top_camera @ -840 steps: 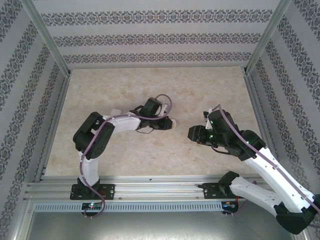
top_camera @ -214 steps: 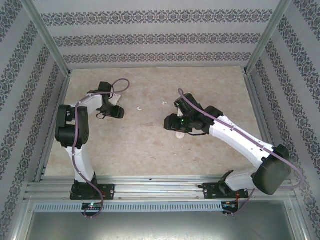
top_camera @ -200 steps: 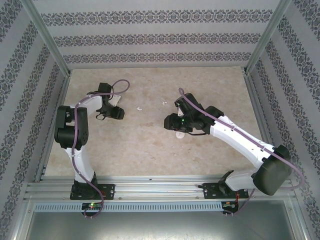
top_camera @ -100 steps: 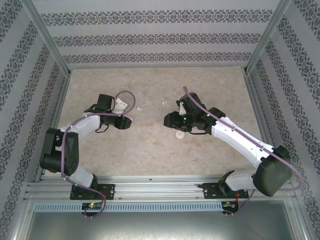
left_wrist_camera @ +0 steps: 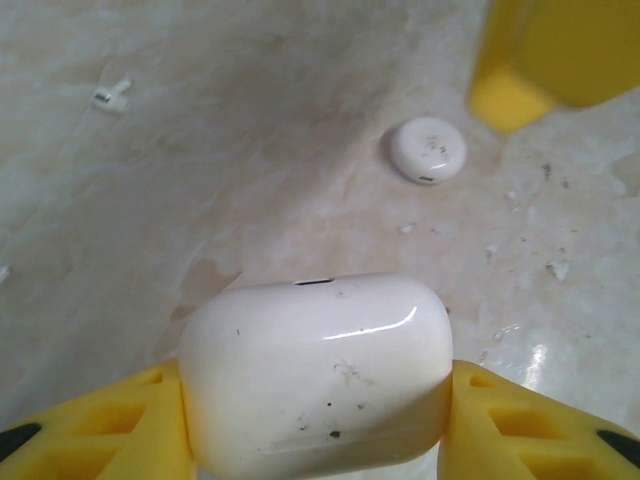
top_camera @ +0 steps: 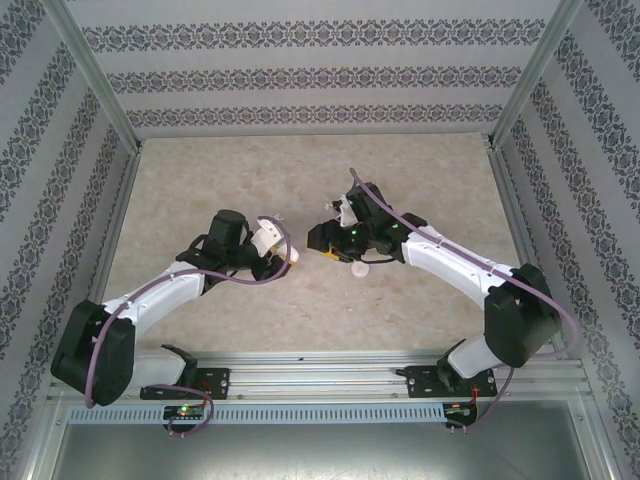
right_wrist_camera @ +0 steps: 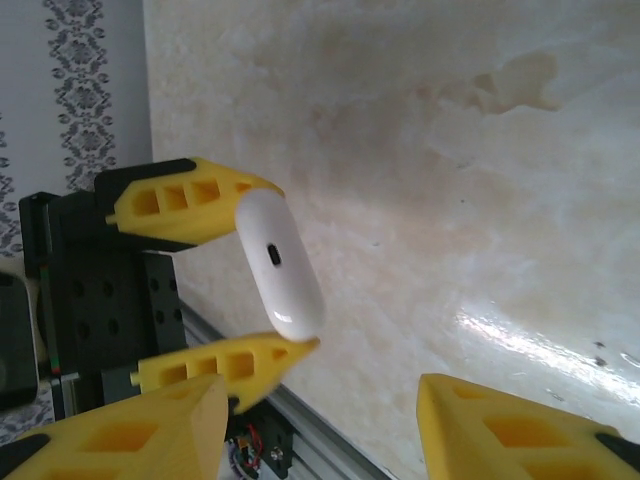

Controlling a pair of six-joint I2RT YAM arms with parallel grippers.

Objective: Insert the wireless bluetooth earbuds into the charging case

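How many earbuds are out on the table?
2. The first earbud lies far beyond the charging case; the second earbud is a cropped sliver at left wrist view's edge, so uncertain.

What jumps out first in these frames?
The left claw grips the glossy white charging case near mid-table, facing the right claw, whose jaws stand open with nothing between them. A flat round white disc and one tiny earbud lie loose on the table beyond.

Charging case [left_wrist_camera: 315, 375]: glossy white, closed, sitting clamped between the left fingers [left_wrist_camera: 520, 420]. Earbud [left_wrist_camera: 112, 95]: tiny, white, lying on the worktop well beyond those fingers.
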